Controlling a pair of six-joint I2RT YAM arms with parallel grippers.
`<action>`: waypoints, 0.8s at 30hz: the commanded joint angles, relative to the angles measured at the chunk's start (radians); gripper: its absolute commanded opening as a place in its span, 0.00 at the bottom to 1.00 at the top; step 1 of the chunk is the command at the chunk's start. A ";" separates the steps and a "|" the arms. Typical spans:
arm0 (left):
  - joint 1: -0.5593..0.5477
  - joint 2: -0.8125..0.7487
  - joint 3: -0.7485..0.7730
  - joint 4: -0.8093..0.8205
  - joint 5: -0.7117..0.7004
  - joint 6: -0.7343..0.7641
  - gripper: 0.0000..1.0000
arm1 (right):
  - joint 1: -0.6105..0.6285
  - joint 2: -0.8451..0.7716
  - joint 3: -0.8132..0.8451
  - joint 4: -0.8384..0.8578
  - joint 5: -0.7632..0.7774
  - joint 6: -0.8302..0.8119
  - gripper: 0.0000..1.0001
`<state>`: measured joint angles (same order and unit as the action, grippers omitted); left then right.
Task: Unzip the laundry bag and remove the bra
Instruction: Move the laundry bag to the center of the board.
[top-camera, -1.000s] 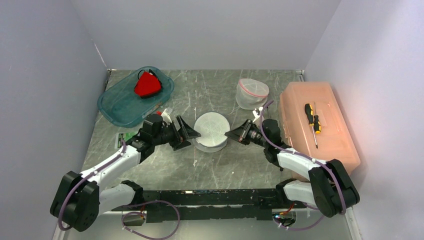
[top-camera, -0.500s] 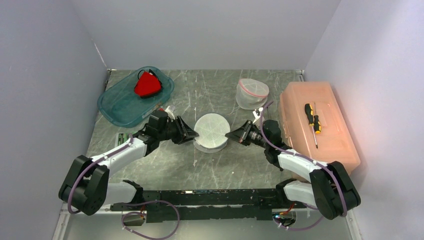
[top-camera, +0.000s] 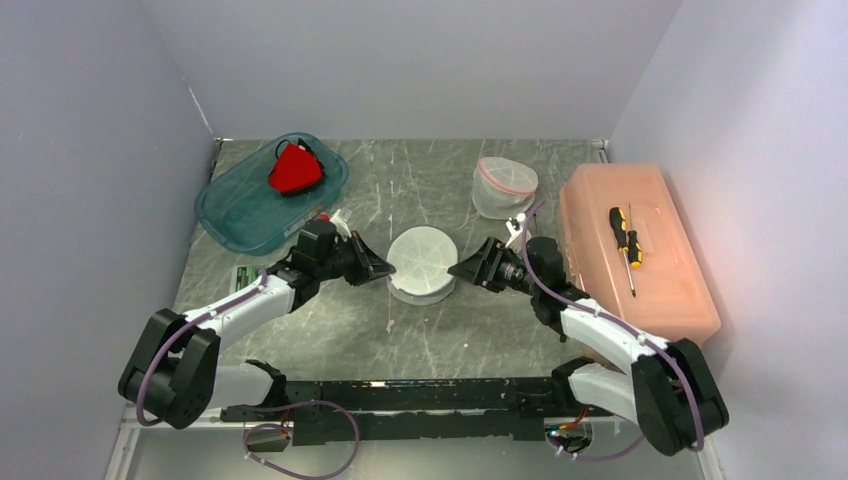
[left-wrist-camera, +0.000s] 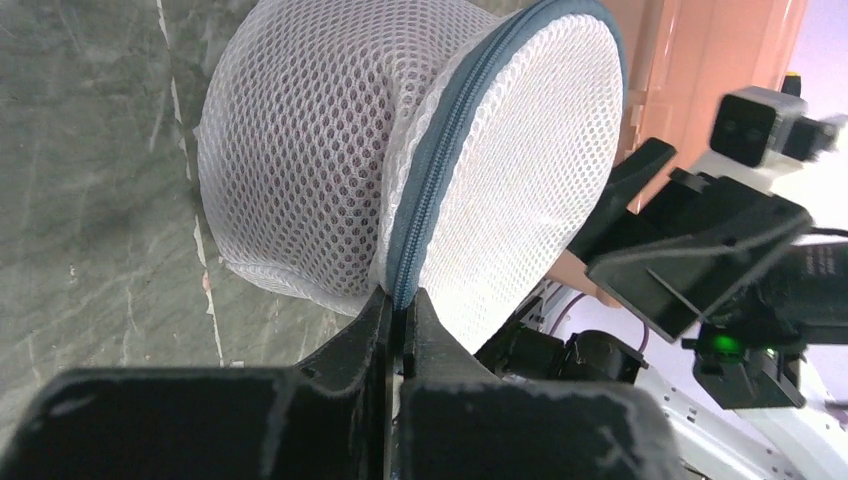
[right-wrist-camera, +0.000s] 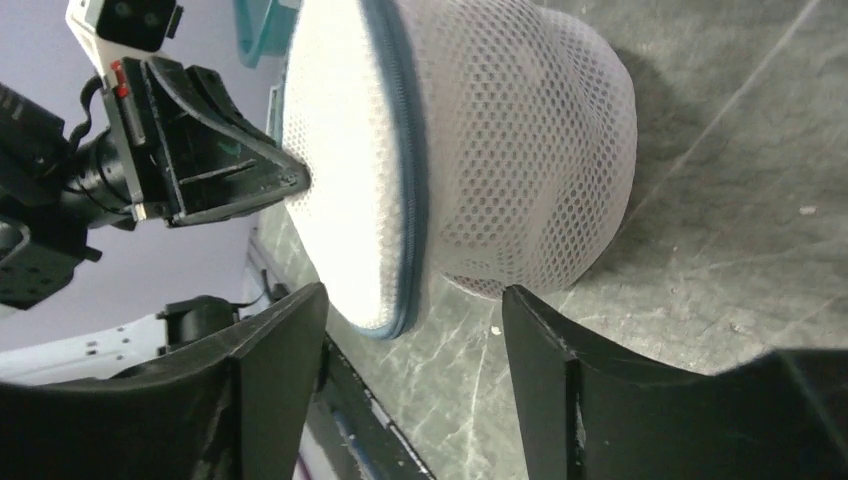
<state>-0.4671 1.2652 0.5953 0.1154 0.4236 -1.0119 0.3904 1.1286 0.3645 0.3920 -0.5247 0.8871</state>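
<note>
**Top view.** The laundry bag (top-camera: 423, 262) is lying at the middle of the surface (top-camera: 420, 190), well clear of every edge. The left claw (top-camera: 385, 268) is meeting its left rim. The right claw (top-camera: 460, 270) is standing at the opposite rim, so the bag is being bracketed from both sides.

**Left wrist view.** The left claw (left-wrist-camera: 400, 318) is clenching on the zipper band (left-wrist-camera: 450, 150) where it runs down the bag's (left-wrist-camera: 300, 170) seam. Judgement: it is anchoring the bag or taking the slider. No pull tab is showing, so which one cannot be told.

**Right wrist view.** The right claw (right-wrist-camera: 412, 300) is standing released, its jaws spread to either side of the bag's (right-wrist-camera: 520, 150) zipped edge and gripping nothing. Judgement: it is lining up for a fresh hold.

The zipper is appearing closed all round. The bra is not showing through the mesh.
</note>
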 joint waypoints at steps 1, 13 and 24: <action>0.003 -0.040 0.026 0.000 -0.048 -0.007 0.03 | 0.063 -0.133 0.127 -0.248 0.176 -0.183 0.75; -0.005 -0.034 0.128 -0.170 -0.216 -0.180 0.03 | 0.560 -0.261 0.192 -0.452 0.977 -0.362 0.75; -0.010 -0.010 0.234 -0.322 -0.351 -0.252 0.03 | 0.636 -0.185 0.126 -0.207 0.903 -0.352 0.72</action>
<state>-0.4747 1.2388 0.7547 -0.1455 0.1364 -1.2125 0.9916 0.9112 0.4919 0.0284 0.3443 0.5560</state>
